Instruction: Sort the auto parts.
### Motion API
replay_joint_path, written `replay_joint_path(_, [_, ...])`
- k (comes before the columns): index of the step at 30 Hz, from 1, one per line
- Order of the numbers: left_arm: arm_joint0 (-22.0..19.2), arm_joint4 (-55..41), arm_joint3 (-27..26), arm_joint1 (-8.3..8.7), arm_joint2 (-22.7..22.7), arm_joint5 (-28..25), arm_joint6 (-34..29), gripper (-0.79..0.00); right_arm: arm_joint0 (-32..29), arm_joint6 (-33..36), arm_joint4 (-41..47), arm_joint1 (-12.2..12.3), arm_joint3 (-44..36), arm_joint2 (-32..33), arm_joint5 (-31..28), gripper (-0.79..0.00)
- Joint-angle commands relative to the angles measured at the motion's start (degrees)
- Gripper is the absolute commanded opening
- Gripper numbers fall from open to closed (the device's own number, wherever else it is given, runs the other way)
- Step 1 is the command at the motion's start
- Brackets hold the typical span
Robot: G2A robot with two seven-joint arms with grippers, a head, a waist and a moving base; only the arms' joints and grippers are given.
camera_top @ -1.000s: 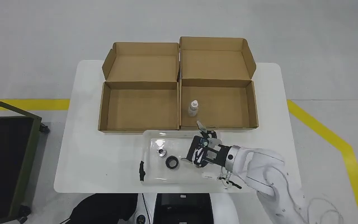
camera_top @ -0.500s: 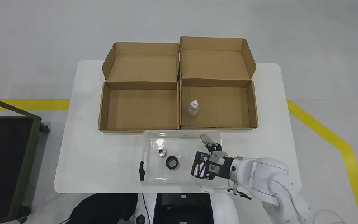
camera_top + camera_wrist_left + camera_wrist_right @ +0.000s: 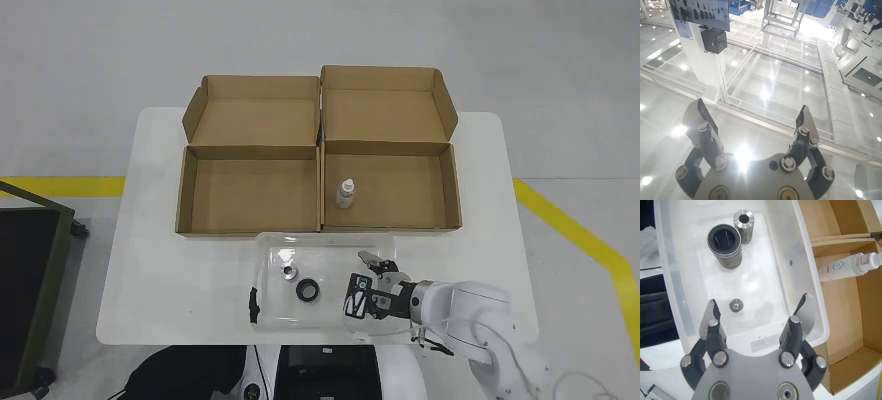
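A clear plastic tray [image 3: 270,241] lies at the table's front. In it stand a large black-lined linear bearing [image 3: 725,249] [image 3: 309,290], a steel bushing [image 3: 744,226] [image 3: 288,271] and a small steel stud [image 3: 736,305]. My right gripper [image 3: 759,303] [image 3: 358,285] hangs open over the tray's right part. The stud lies below it, between the fingertips and nearer one finger, with nothing held. My left gripper [image 3: 753,113] is open and empty, pointing up at a ceiling.
Two open cardboard boxes [image 3: 248,190] [image 3: 390,190] sit side by side behind the tray. A white bottle [image 3: 345,192] [image 3: 848,266] stands in the right box, near the wall beside the left box. Yellow floor tape [image 3: 570,225] runs beside the table.
My right gripper has drawn back toward the table's front edge and sits a little lower over the tray. The parts and the bottle have not moved.
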Motion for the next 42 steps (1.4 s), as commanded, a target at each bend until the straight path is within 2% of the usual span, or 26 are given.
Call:
replay_joint_path(1, [0.00,0.00,0.00,0.00,0.00,0.00,0.00,0.000,0.45,0.66,0.05,0.06,0.70,-0.71,-0.55,-0.206])
replay_joint_path(14, [0.00,0.00,0.00,0.00,0.00,0.00,0.00,0.000,4.67,5.49,1.81,0.28,4.84,-4.74,-2.37,-0.320])
replay_joint_path(21, [0.00,0.00,0.00,0.00,0.00,0.00,0.00,0.000,6.76,8.40,3.92,0.38,6.62,-6.56,-3.21,-0.453])
replay_joint_path(25, [0.00,0.00,0.00,0.00,0.00,0.00,0.00,0.000,7.54,8.80,4.47,0.62,7.50,-7.69,-2.89,-0.619])
replay_joint_path(26, [0.00,0.00,0.00,0.00,0.00,0.00,0.00,0.000,7.81,8.86,4.56,0.73,7.63,-8.03,-2.82,-0.723])
replay_joint_path(27, [0.00,0.00,0.00,0.00,0.00,0.00,0.00,0.000,7.92,8.81,4.60,0.80,7.67,-8.25,-2.87,-0.785])
replay_joint_path(36, [0.00,0.00,0.00,0.00,0.00,0.00,0.00,0.000,8.64,8.91,7.29,1.75,3.51,-7.94,-2.68,-0.785])
replay_joint_path(42, [0.00,0.00,0.00,0.00,0.00,0.00,0.00,0.000,8.46,5.92,8.10,2.09,0.42,-6.31,-0.49,-0.785])
